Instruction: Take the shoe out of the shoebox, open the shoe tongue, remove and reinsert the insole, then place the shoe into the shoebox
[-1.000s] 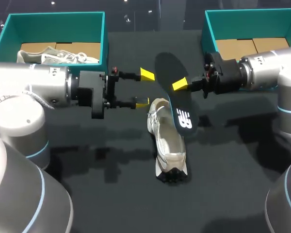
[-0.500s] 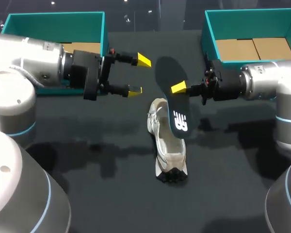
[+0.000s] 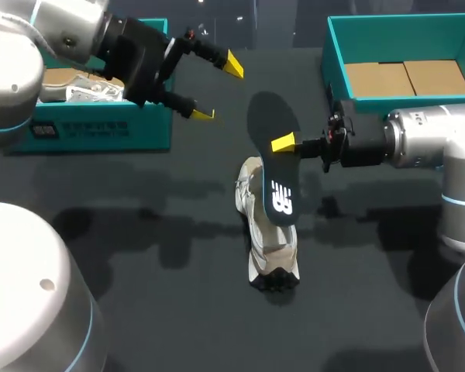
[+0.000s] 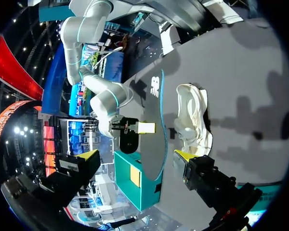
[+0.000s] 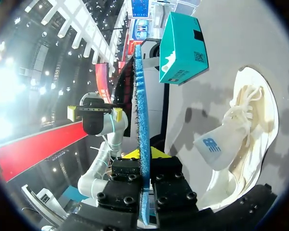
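The right hand (image 3: 285,144) pinches the insole (image 3: 275,174) by its edge, with the shoe (image 3: 270,246) lying just below on the tabletop (image 3: 139,271). The left hand (image 3: 217,89) is spread, well apart. Removal looks done; next, the insole's toe needs steering into the shoe's opening.

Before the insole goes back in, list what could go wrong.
1. The right hand pinches the insole only at one edge, mid-length; pushed into the shoe, it may twist or slip.
2. The shoe rests loose on the table, while the left hand hangs open up by the teal shoebox; nothing braces the shoe, so it may slide away.
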{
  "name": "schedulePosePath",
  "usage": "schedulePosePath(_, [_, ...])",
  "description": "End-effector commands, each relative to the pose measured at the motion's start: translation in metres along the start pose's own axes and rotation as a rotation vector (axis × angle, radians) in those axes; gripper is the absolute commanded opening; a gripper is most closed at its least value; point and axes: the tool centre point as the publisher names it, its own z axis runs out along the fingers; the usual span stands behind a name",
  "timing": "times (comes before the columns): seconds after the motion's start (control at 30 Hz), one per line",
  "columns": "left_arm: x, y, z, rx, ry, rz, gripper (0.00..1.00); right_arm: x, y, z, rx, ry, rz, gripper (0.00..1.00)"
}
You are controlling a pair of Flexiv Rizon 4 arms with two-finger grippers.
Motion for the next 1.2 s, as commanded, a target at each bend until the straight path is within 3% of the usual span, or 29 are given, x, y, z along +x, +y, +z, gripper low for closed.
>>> schedulePosePath(0.03, [-0.007,0.005,0.001,-0.004,0.08,-0.041,1.0,0.0,-0.001,0.0,-0.001,-0.001,0.0,0.0])
schedulePosePath(0.1, [-0.017,0.012,-0.001,-0.004,0.089,-0.074,1.0,0.0,-0.001,0.0,-0.001,-0.001,0.0,0.0])
schedulePosePath(0.37, [-0.057,0.022,-0.009,-0.045,0.344,-0.116,1.0,0.0,-0.001,0.0,-0.001,-0.001,0.0,0.0])
schedulePosePath(0.83, [-0.083,0.022,0.0,-0.082,0.619,-0.146,1.0,0.0,-0.001,0.0,-0.001,-0.001,0.0,0.0])
schedulePosePath(1.2, [-0.102,0.027,0.02,-0.185,0.813,-0.209,1.0,0.0,-0.001,0.0,-0.001,-0.001,0.0,0.0])
